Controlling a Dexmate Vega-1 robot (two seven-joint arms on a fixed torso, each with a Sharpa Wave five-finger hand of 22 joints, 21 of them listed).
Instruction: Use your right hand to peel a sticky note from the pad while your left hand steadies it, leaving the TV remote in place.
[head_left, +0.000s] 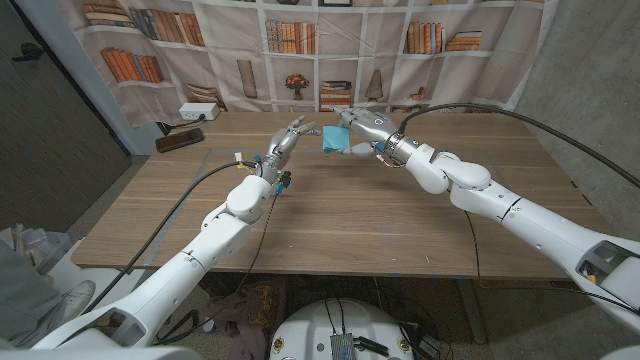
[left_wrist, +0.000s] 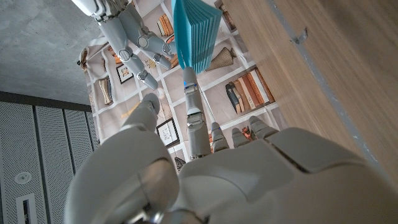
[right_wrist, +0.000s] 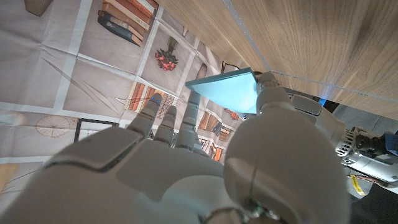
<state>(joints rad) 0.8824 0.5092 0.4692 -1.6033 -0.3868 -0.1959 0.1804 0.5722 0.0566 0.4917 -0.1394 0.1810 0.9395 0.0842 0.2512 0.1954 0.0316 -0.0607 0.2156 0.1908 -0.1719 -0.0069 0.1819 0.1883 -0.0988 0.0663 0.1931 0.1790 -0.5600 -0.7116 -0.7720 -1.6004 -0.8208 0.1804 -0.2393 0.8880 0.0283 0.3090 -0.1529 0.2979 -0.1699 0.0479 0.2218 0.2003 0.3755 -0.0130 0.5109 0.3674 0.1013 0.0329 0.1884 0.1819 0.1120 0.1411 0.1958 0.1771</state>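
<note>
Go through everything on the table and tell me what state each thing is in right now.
Sticky note pad: lifted off the table, sheets fanned.
Right hand: pinching the pad.
Left hand: fingers spread, one fingertip at the pad's edge.
TV remote: lying untouched at the table's far left.

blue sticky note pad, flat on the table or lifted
Lifted. The blue sticky note pad is off the wooden table, between the left hand and right hand.

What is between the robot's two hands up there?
The blue sticky note pad, in the head view, between left hand and right hand.
</note>
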